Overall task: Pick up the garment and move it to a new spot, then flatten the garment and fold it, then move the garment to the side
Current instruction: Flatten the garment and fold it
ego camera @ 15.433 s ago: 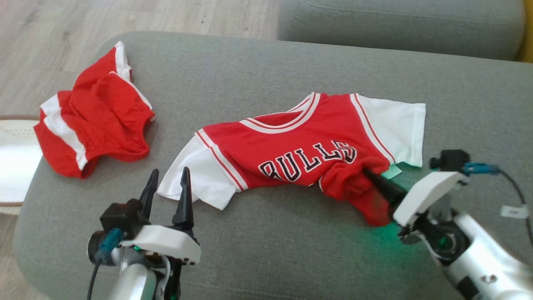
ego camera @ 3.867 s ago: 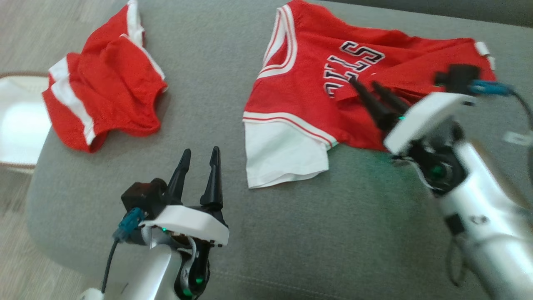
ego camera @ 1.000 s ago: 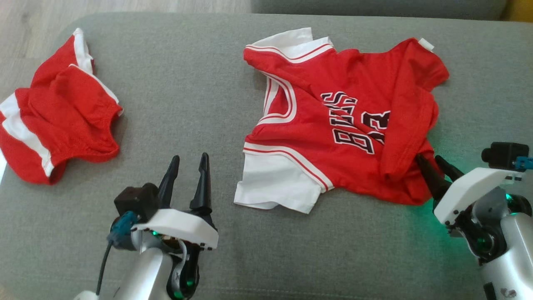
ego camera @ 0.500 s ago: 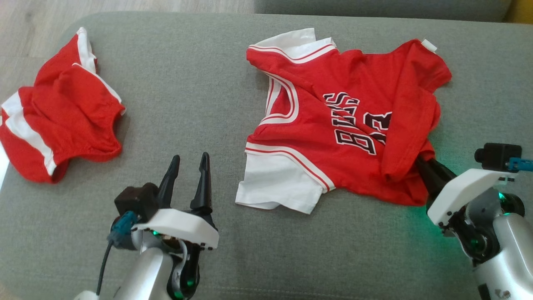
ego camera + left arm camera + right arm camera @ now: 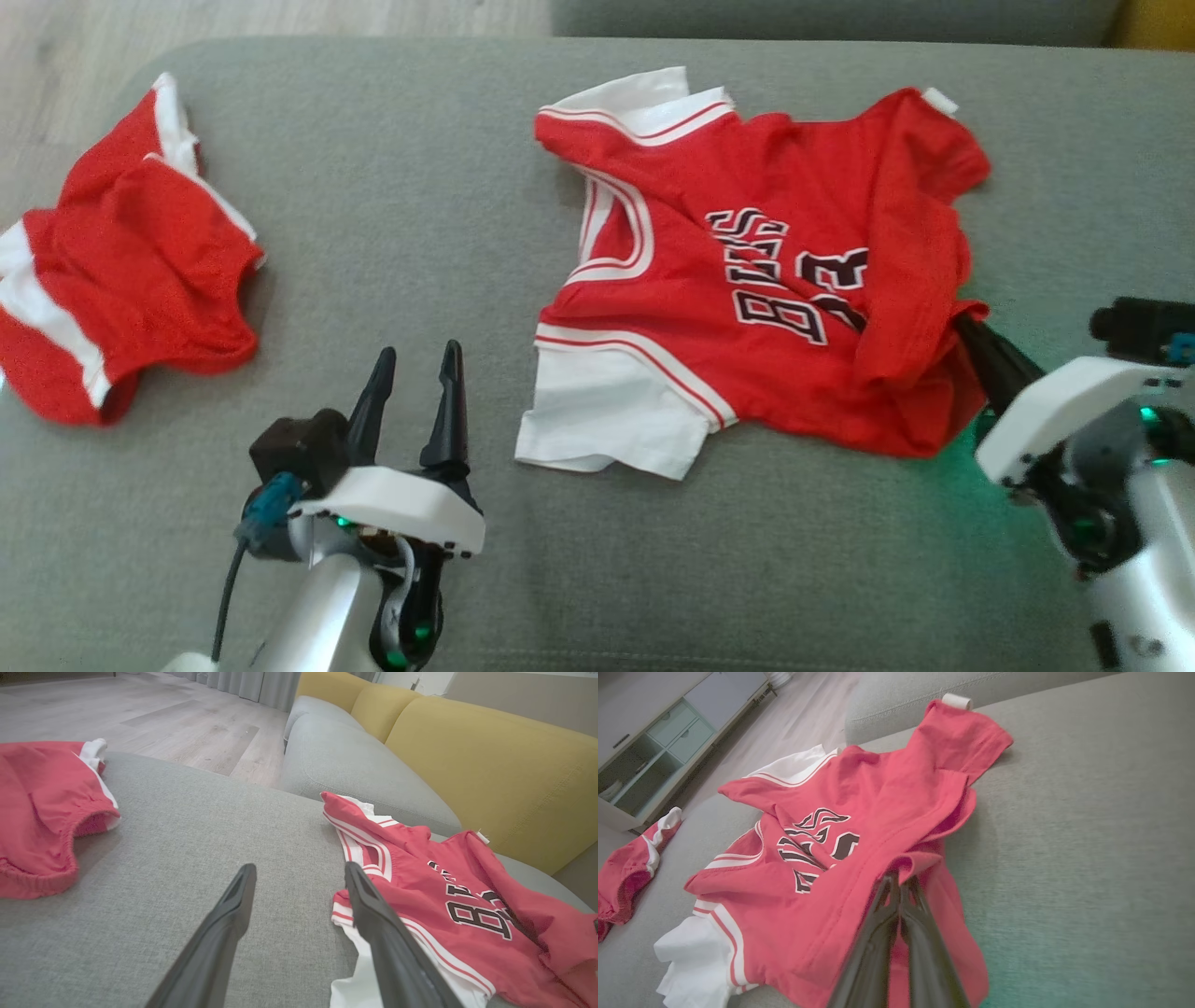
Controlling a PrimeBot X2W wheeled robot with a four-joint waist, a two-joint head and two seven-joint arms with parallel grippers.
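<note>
1. Head view: my right pincer (image 5: 966, 329) is clamped on the jersey (image 5: 747, 280) at its bunched hem; it lies mid-sofa (image 5: 467, 140).
2. Long axis runs left-right, collar leftward; flattening likely needs a rightward pull.
3. My left pincer (image 5: 418, 351) gapes wide, empty, near its left end.
4. Count: one jersey, one shorts (image 5: 131, 261), two pincers.

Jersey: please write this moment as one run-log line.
jersey: crumpled on cushion | right gripper: shut on jersey edge | left gripper: open, off the jersey

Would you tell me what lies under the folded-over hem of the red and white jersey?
Red jersey fabric on the grey sofa cushion; the fold hides the right gripper's fingertips and some lettering.
</note>
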